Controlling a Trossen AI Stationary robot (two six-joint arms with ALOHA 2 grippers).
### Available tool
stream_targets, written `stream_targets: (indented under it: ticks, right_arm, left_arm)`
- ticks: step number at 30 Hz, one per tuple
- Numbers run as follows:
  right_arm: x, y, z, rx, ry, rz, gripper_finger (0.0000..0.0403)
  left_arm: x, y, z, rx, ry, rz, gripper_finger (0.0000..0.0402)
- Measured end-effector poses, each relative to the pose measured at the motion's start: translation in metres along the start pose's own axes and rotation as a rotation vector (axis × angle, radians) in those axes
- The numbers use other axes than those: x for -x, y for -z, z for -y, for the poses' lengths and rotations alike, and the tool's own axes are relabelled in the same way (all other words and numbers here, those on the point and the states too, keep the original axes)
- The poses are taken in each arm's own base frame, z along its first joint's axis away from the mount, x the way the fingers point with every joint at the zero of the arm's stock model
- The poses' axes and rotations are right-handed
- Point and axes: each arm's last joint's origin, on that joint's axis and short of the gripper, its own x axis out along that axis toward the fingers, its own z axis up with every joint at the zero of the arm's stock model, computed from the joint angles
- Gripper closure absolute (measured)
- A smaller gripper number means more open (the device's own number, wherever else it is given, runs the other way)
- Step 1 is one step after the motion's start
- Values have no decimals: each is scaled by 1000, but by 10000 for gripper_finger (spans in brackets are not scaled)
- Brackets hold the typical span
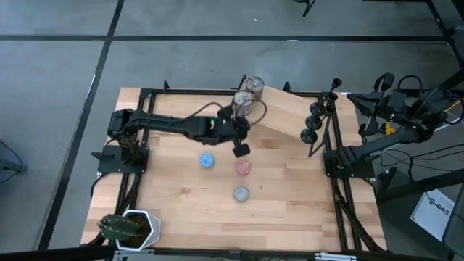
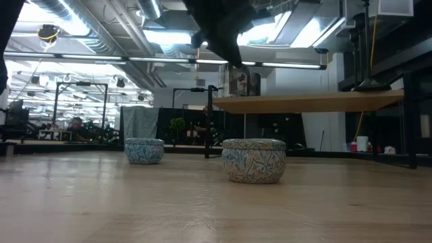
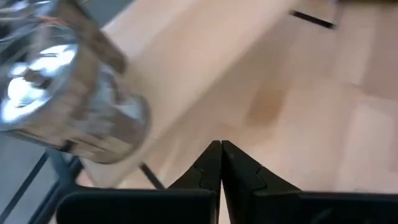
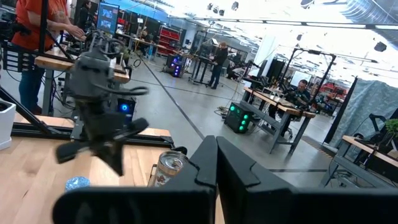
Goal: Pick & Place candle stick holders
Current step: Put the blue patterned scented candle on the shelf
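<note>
On the desk [image 1: 181, 196], a potted cactus [image 1: 123, 228] sits at the near left corner. The left tool [image 1: 241, 149] reaches over the middle, its fingers [image 3: 211, 168] pressed narrow together with nothing between them, just beside two shiny cans [image 1: 248, 94] at the upper end of a tilted wooden board [image 1: 286, 112]. Blue [image 1: 207, 159], pink [image 1: 243, 167] and grey [image 1: 241, 193] discs lie below it. Further right, the three black candle stick holders [image 1: 316, 119] stand in a row by the desk's right rail. The right tool [image 4: 214, 165] waits beyond the right edge, fingers closed and empty. From desk height the holders are in view
</note>
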Motion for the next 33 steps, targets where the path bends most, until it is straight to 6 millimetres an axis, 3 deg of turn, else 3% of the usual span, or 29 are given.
stream_targets:
  ticks: [6,13,21,26,33]
  right_arm:
    - [0,0,0,0,0,0,398]
    - [0,0,0,0,0,0,398]
    - [0,0,0,0,0,0,398]
    - [0,0,0,0,0,0,398]
    - [0,0,0,0,1,0,398]
  left_arm:
    - [20,17,30,-70,56,-83,399]
    - [39,48,49,5,211,-388,399]
    - [63,77,71,18,144,-567,399]
    - [57,89,87,-31,92,-596,399]
    - [28,111,109,-245,80,-653,399]
